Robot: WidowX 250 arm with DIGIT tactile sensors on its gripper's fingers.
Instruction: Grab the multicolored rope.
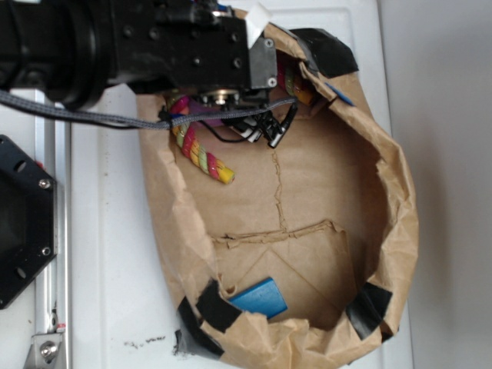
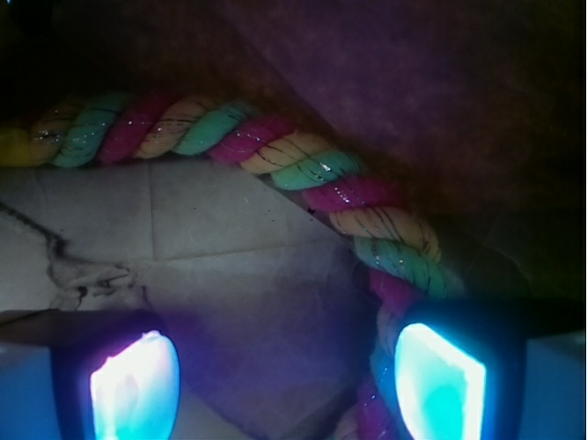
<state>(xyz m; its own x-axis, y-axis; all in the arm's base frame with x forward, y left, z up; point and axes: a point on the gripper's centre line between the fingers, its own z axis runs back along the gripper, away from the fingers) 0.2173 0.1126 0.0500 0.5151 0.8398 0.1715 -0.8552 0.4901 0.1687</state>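
On the white desk, inside the paper bag at upper left, the open end effector is straddling the multicolored rope, apparently lining up for a grasp.

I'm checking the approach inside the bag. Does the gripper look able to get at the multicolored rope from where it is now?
Probably yes. The gripper is open inside the paper bag, and the multicolored rope curves past one finger with nothing between. The bag wall crowds close behind it.

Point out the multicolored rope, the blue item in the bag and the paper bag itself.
multicolored rope (image 1: 206, 159): exterior view, on its exposed twisted end section.
blue item (image 1: 260, 298): exterior view, middle of its flat face.
paper bag (image 1: 400, 223): exterior view, on its crumpled right wall.
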